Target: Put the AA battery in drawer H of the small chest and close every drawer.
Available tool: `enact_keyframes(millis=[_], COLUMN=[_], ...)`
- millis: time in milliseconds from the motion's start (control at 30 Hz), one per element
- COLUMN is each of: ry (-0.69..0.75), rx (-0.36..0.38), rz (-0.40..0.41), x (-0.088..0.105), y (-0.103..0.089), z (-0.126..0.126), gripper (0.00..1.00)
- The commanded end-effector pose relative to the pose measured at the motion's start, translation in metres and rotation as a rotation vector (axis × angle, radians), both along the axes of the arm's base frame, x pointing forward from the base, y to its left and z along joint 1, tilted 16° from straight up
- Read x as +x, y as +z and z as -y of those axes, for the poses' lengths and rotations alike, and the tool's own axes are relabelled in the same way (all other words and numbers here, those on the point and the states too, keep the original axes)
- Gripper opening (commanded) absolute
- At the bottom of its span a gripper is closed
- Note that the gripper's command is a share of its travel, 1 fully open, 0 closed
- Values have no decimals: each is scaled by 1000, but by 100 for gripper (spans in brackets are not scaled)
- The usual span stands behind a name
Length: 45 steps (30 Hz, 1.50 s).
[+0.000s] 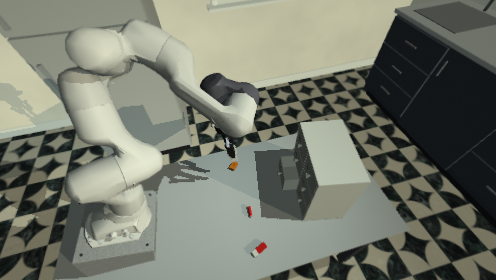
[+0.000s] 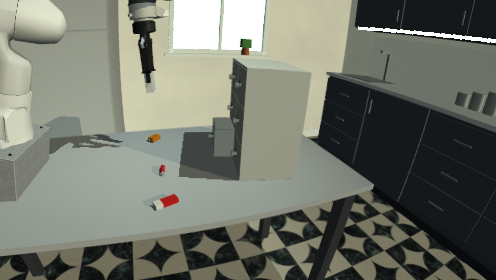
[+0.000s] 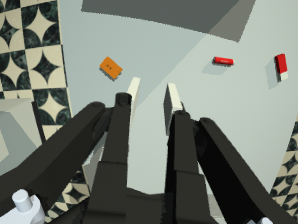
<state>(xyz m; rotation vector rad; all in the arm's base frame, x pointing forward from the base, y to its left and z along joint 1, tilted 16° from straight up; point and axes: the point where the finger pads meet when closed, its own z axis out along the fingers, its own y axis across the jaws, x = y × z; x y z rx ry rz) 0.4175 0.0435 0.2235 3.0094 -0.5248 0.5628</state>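
A small orange piece with two dark dots lies on the grey table [image 1: 200, 240] [image 2: 90, 220] left of the chest. The grey chest [image 1: 332, 165] [image 2: 272, 125] stands upright, and one drawer [image 1: 288, 172] [image 2: 223, 136] in its lower rows is pulled partly out. I cannot read the drawer letters. My gripper [image 1: 231, 152] [image 2: 149, 86] [image 3: 152, 91] points down, high above the table and just beside the orange piece. Its fingers stand a narrow gap apart with nothing between them.
A slim red and grey piece [image 1: 248, 211] [image 2: 162, 170] [image 3: 224, 62] lies in front of the chest. A red and white block [image 1: 258, 248] [image 2: 165, 202] [image 3: 281, 64] lies nearer the table's front edge. The robot base [image 1: 115, 235] stands at the left.
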Motion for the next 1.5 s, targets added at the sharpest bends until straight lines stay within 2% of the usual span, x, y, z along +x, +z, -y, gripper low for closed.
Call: enact_keyframes(millis=[0,1467], ry=[-26,-37], rx=[43,49], rz=[-83,-85], x=[-17,-17], y=[1,0], z=[-8,-6], gripper=[20,20])
